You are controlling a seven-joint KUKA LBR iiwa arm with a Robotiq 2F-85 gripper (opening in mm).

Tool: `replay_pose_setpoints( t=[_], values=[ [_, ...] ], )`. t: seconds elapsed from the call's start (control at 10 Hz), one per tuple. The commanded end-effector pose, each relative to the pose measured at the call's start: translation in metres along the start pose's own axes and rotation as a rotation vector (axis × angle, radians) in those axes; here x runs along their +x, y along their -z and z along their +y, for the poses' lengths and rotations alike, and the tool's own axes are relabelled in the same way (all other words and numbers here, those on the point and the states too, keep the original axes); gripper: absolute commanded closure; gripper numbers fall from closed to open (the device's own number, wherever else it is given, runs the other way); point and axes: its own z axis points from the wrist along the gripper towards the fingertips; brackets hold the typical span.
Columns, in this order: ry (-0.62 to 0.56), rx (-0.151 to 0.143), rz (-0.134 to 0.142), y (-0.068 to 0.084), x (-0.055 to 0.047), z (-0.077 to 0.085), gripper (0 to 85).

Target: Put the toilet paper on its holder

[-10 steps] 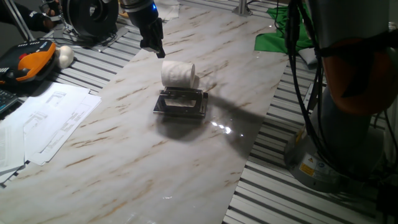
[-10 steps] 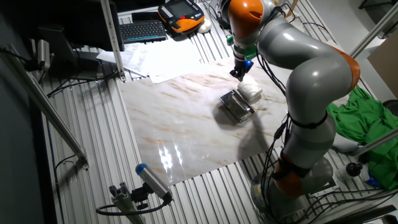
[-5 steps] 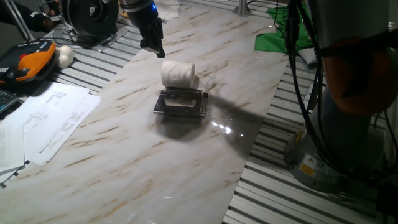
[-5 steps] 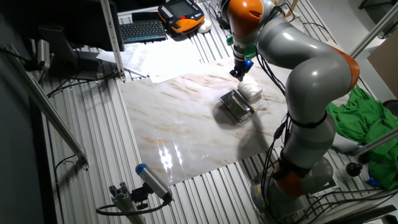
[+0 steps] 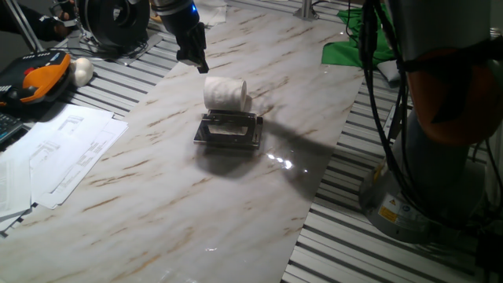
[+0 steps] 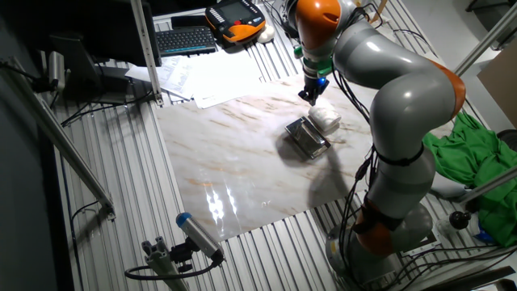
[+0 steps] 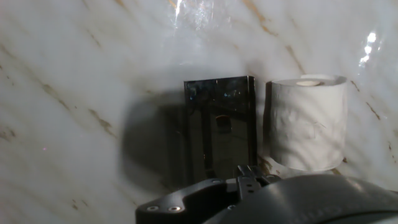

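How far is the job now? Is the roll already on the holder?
Not yet. Done: the roll lies on the table right beside the holder, at its far edge, not on the bar. In hand: nothing; the gripper hangs above the table behind the roll, holding nothing, its fingers closed. Left: grasp the roll and put it on the holder.

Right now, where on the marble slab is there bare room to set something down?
Bare marble runs from the holder toward the near edge, beside the paper sheets. Crowded: the toilet paper sits right against the holder, below the gripper.
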Motion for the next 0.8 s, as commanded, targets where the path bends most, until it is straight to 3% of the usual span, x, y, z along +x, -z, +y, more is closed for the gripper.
replay_pose_setpoints(
  t=[0.0,0.1,0.2,0.3,0.4,0.5,0.7],
  values=[
    [-0.009,-0.003,-0.005,0.0,0.0,0.0,85.0],
    [-0.013,-0.029,-0.052,0.0,0.0,0.0,85.0],
    [-0.008,-0.089,-0.098,0.0,0.0,0.0,85.0],
    [-0.005,-0.122,-0.145,0.0,0.0,0.0,85.0],
    [-0.022,-0.11,-0.16,0.0,0.0,0.0,85.0],
    [-0.042,-0.087,-0.158,0.0,0.0,0.0,85.0],
    [-0.081,-0.094,-0.146,0.0,0.0,0.0,85.0]
  ],
)
